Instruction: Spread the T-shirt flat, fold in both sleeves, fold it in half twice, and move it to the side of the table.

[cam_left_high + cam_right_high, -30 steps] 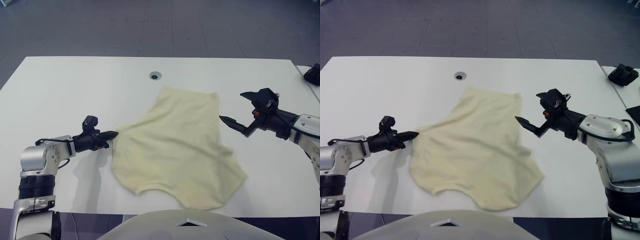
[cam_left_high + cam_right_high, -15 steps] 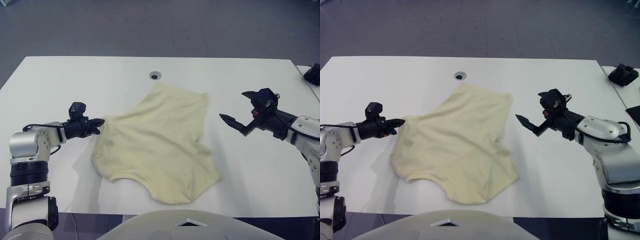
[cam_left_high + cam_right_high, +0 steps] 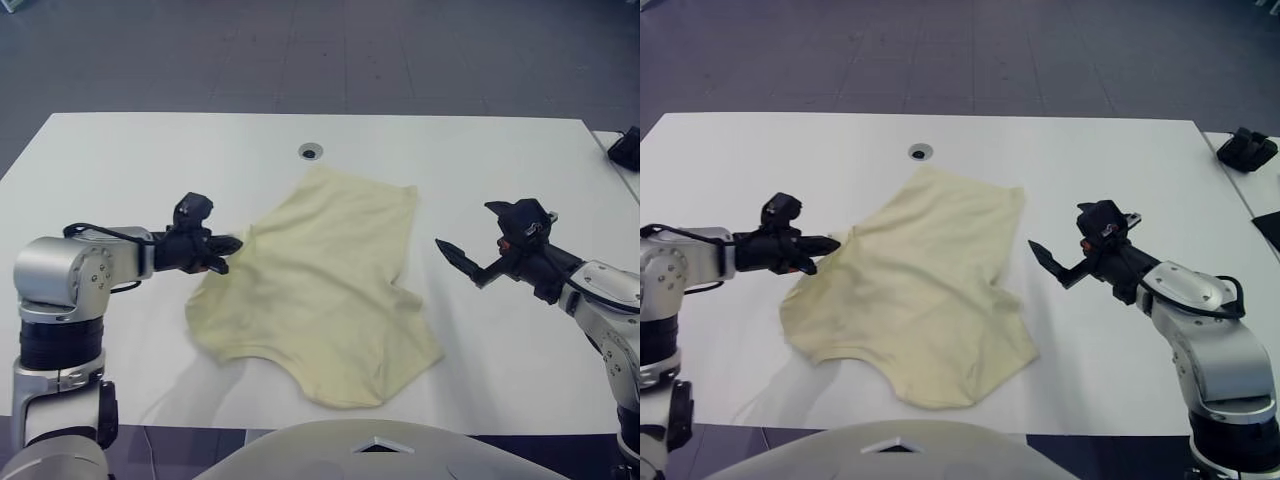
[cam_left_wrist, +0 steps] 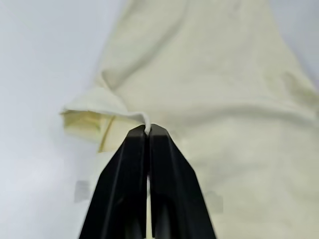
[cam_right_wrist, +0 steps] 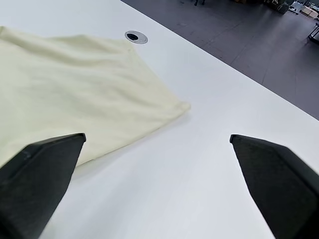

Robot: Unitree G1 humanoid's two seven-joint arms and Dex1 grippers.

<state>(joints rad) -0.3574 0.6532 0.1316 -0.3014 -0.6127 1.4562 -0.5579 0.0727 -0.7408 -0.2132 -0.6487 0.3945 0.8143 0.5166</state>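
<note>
Two grippers flank a rumpled T-shirt (image 3: 320, 285) lying mid-surface (image 3: 150, 150): the left gripper (image 4: 147, 130), jaws clamped on a sleeve (image 4: 87, 117), seems to be folding it inward, while the right gripper (image 5: 157, 137) hovers beside it, jaws wide apart.

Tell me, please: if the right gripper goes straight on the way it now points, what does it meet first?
Probably the right edge of the T-shirt, or the bare table just before it. The open right gripper seems to tilt slightly downward, so depth is unclear.
</note>
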